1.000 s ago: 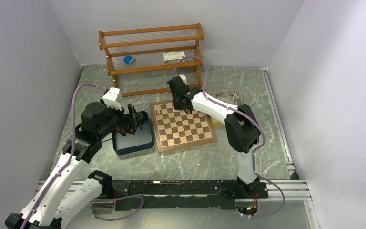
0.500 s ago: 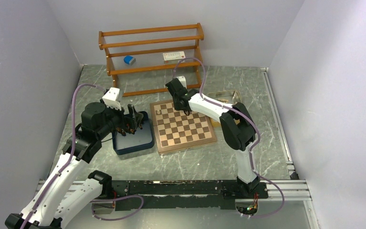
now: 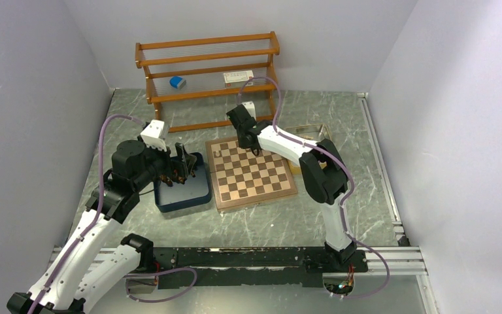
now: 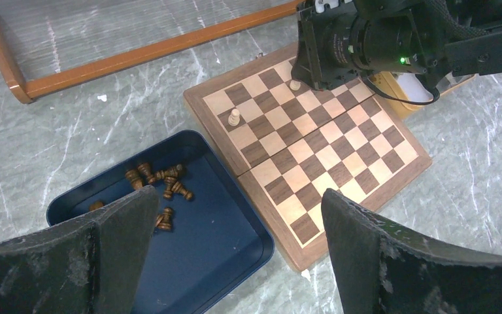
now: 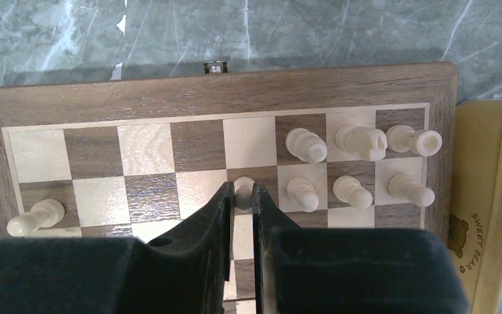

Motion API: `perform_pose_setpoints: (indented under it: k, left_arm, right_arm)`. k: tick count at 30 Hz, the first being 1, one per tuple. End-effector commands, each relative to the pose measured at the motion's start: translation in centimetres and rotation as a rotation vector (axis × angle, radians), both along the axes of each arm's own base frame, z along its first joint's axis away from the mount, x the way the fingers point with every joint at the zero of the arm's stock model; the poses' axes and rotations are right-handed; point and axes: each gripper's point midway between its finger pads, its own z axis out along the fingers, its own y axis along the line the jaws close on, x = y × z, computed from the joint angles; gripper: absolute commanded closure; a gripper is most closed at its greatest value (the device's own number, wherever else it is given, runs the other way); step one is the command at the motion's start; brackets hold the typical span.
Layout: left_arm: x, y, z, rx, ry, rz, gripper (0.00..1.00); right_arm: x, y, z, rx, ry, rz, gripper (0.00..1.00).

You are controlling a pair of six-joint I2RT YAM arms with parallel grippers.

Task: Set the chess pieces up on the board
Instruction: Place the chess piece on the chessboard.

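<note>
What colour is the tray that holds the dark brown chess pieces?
The tray is navy blue, best seen in the left wrist view.

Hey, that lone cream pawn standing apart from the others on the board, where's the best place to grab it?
Grip the pawn by its head and neck, coming straight down from above. It stands upright, narrowest near the top, and the board squares beside it are bare, so jaws should fit either side.
</note>
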Motion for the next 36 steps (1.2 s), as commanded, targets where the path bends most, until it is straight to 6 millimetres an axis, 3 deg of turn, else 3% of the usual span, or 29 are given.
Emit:
perform_pose_setpoints:
  k: [1, 36]
  left_arm:
    - [0.08, -0.14, 0.31, -0.003, -0.013, -0.002, 0.01]
    - [0.08, -0.30, 0.07, -0.004, -0.003, -0.008, 0.01]
  right_arm:
    - [0.60, -0.80, -0.36, -0.026, 0.009, -0.024, 0.84]
    - [0.14, -0.50, -0.98, -0.039, 0.064, 0.010, 0.80]
